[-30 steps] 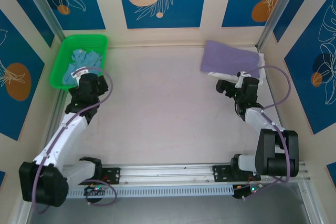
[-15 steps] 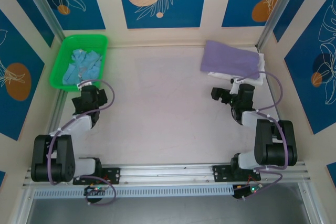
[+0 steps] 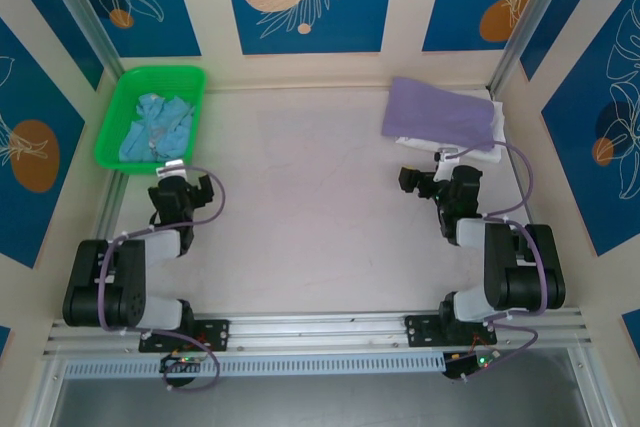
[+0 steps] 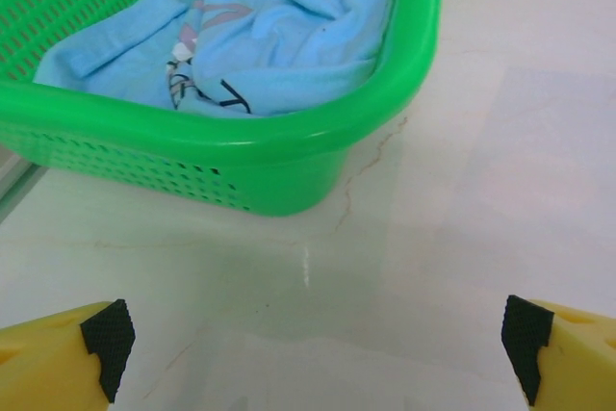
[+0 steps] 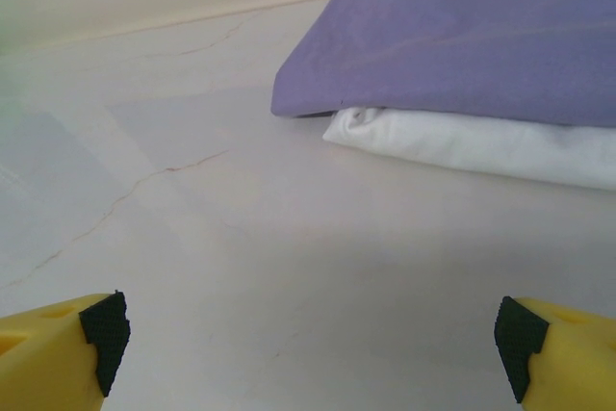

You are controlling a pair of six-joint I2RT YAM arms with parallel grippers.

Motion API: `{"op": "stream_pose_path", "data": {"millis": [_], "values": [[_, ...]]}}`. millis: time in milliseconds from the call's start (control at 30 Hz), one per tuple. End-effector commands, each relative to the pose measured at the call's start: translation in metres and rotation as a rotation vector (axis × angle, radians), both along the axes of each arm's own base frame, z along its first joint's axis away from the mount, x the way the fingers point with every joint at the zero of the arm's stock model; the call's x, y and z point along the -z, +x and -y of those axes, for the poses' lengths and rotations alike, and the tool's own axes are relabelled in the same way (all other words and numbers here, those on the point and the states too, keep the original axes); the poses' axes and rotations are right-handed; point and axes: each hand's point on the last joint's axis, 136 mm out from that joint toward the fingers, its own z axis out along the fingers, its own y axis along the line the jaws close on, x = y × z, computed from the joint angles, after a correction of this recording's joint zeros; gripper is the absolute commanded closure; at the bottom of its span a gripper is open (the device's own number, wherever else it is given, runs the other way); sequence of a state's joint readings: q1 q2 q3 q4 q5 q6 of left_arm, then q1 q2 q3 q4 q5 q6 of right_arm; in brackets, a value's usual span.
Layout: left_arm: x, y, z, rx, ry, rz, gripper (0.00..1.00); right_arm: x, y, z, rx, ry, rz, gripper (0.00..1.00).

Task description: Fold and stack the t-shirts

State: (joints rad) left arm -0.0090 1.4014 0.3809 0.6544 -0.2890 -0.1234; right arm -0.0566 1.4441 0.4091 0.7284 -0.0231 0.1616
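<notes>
A folded lavender-purple t-shirt [image 3: 440, 112] [image 5: 481, 36] lies at the back right of the table on top of a folded white t-shirt [image 3: 480, 150] [image 5: 462, 146]. A crumpled light blue t-shirt [image 3: 155, 127] [image 4: 279, 31] fills the green basket [image 3: 112, 142] [image 4: 289, 161] at the back left. My left gripper [image 3: 172, 169] [image 4: 313, 348] is open and empty, low over the table just in front of the basket. My right gripper [image 3: 448, 159] [image 5: 310, 344] is open and empty, low over the table a little short of the stack.
Both arms are folded back close to their bases at the near edge. The pale table top [image 3: 300, 197] lies bare between them. Blue patterned walls close in the back and sides, and a metal rail [image 3: 320, 327] runs along the front.
Both arms have pulled back toward their bases. The left gripper has drawn away from the basket and the right gripper away from the stack. Both stayed open.
</notes>
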Motion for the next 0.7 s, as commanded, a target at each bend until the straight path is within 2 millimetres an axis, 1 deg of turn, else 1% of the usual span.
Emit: {"op": "stream_pose_path", "data": {"millis": [0, 100, 167, 200, 300, 367, 467, 567, 667], "values": [[-0.015, 0.008, 0.013, 0.068, 0.01, 0.082, 0.0, -0.002, 0.002, 0.004, 0.025, -0.039, 0.046, 0.01], [-0.016, 0.01, 0.031, 0.138, 0.069, 0.101, 0.0, 0.002, 0.001, -0.001, 0.021, -0.066, 0.063, 0.01], [-0.016, 0.011, 0.042, 0.173, 0.107, 0.103, 0.0, 0.003, -0.004, -0.004, 0.026, -0.097, 0.094, 0.01], [-0.015, 0.011, 0.046, 0.183, 0.12, 0.108, 0.0, 0.004, -0.009, -0.004, 0.034, -0.108, 0.12, 0.01], [-0.012, 0.01, 0.056, 0.223, 0.149, 0.12, 0.0, -0.001, -0.023, 0.002, 0.082, -0.111, 0.2, 0.01], [-0.01, 0.009, 0.055, 0.215, 0.153, 0.13, 0.0, -0.005, -0.028, 0.007, 0.115, -0.106, 0.241, 0.01], [-0.004, 0.012, 0.063, 0.252, 0.169, 0.115, 0.0, -0.005, -0.021, 0.007, 0.116, -0.107, 0.213, 0.01], [-0.001, 0.018, 0.058, 0.227, 0.15, 0.076, 0.0, -0.002, -0.009, 0.009, 0.122, -0.112, 0.16, 0.01], [0.002, 0.022, 0.051, 0.229, 0.099, 0.051, 0.0, 0.007, 0.008, 0.011, 0.121, -0.107, 0.057, 0.01]]}}
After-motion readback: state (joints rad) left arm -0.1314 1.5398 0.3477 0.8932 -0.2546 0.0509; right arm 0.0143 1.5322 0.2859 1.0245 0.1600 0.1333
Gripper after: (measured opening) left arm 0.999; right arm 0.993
